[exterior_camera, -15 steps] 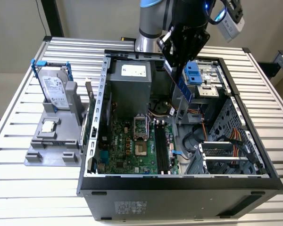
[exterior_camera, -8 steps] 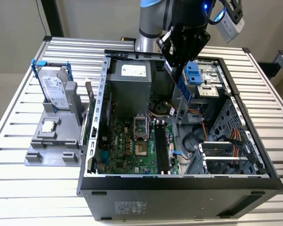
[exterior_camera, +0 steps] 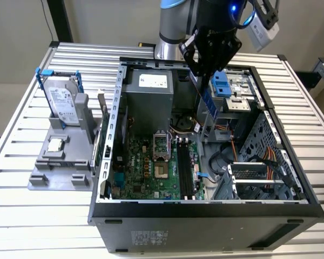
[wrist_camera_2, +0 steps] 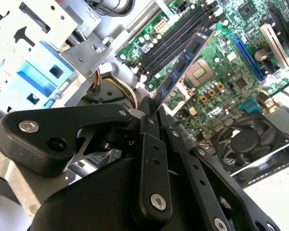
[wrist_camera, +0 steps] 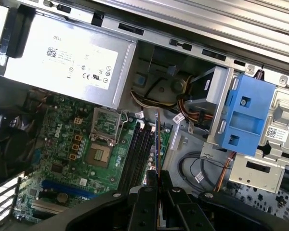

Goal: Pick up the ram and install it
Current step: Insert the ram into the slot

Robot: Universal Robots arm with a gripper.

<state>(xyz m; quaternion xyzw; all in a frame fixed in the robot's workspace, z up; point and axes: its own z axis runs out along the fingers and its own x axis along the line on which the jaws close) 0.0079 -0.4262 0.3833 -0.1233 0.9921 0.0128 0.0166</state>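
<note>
My gripper (exterior_camera: 204,74) hangs over the open computer case (exterior_camera: 205,208), shut on the upper end of the ram (exterior_camera: 208,105). The ram is a thin dark blue stick that points down, tilted, toward the motherboard (exterior_camera: 143,170). It hovers above the case's back middle, clear of the board. In the second wrist view the ram (wrist_camera_2: 185,65) reaches out from the fingertips (wrist_camera_2: 148,111) over the long black memory slots (wrist_camera_2: 176,43). The first wrist view catches the ram (wrist_camera: 157,144) edge-on, just beside the slots (wrist_camera: 138,154). These slots (exterior_camera: 184,170) lie nearer the front than the ram in the exterior view.
A grey power supply (exterior_camera: 148,89) sits at the case's back, with a blue drive bracket (exterior_camera: 221,83) and cables (exterior_camera: 270,162) on the exterior view's right. Outside, a grey tray (exterior_camera: 59,167) carries a silver hard drive (exterior_camera: 62,105) and a square chip (exterior_camera: 56,144).
</note>
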